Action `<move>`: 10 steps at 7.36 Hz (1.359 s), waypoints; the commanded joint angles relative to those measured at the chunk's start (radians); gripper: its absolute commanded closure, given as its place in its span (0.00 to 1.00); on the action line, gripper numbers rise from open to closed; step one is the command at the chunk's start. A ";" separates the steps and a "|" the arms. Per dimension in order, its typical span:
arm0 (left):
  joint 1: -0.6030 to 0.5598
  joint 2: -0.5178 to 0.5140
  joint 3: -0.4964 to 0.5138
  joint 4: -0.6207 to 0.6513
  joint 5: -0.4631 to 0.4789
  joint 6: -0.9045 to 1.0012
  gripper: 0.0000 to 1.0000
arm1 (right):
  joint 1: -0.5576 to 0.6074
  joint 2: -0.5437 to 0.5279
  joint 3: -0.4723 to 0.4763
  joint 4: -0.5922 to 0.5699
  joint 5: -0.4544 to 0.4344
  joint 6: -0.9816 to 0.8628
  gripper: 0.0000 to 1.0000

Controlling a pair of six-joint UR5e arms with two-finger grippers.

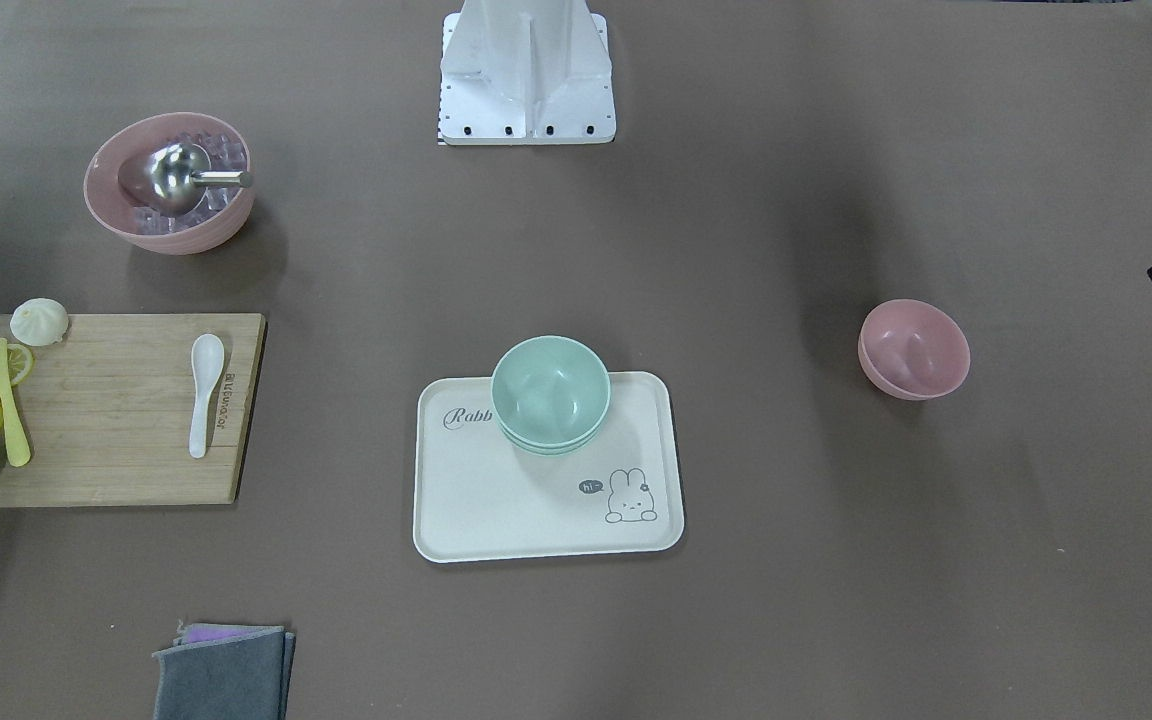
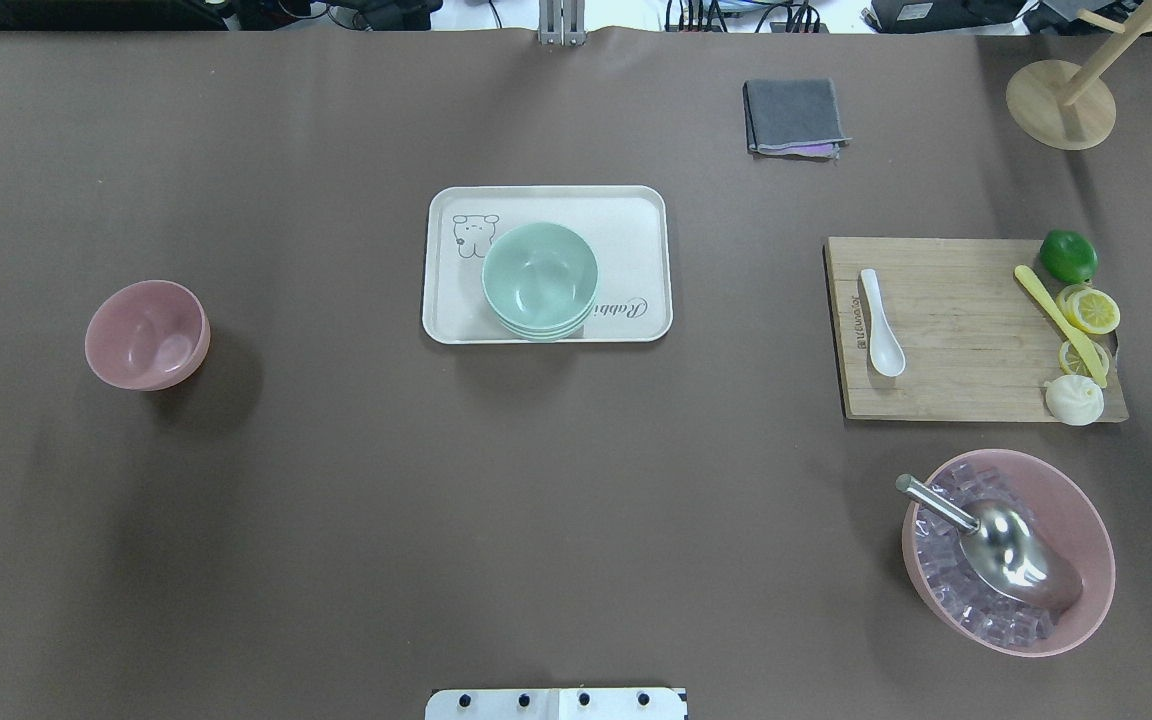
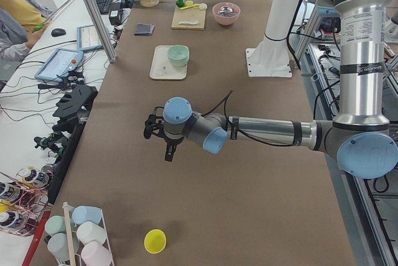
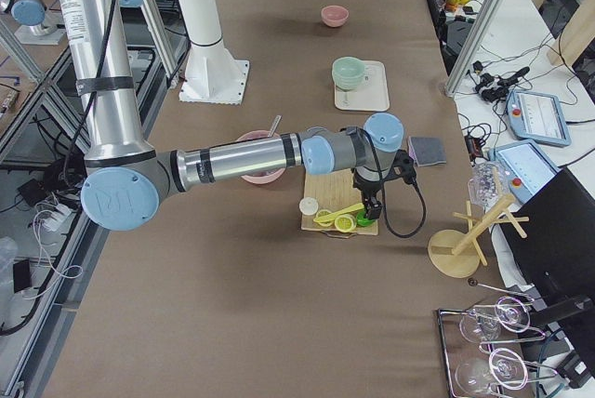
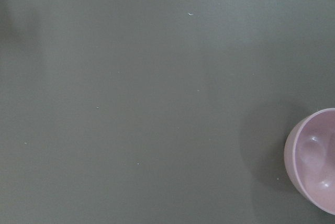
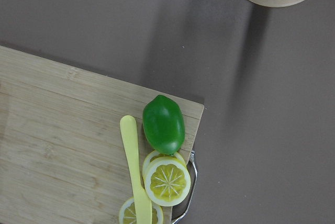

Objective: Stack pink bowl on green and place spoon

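Crowding the outer end of the cutting board, on the robot's right, are a lime, lemon slices, a yellow knife and a white bun. The spoon lies alone near the board's inner end, its bowl toward the robot, well apart from the fruit. Just nearer the robot than the board stands an ice-filled bowl, pink and large, with a metal scoop resting in it. A folded grey cloth lies beyond the board, and a wooden stand sits at the far right corner.

At mid-table the green bowl sits on a cream tray, seemingly topping a small nested stack. The pink bowl stands upright on the bare table, well to the left.

The left arm reaches out low and level, and the left gripper points down; its wrist camera catches the pink bowl only at the lower right edge. The right gripper hovers over the board's outer end, above the lime. Both grippers' fingers stand wide open.
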 commanded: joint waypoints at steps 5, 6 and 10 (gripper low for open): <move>0.017 0.010 -0.017 0.144 0.066 0.194 0.02 | 0.038 -0.053 0.021 0.004 -0.039 -0.003 0.00; 0.017 0.009 -0.020 0.138 0.060 0.192 0.02 | 0.038 -0.053 0.019 0.004 -0.044 -0.001 0.00; 0.023 -0.002 -0.029 0.099 0.059 0.157 0.02 | 0.030 -0.058 0.019 0.004 -0.042 0.008 0.00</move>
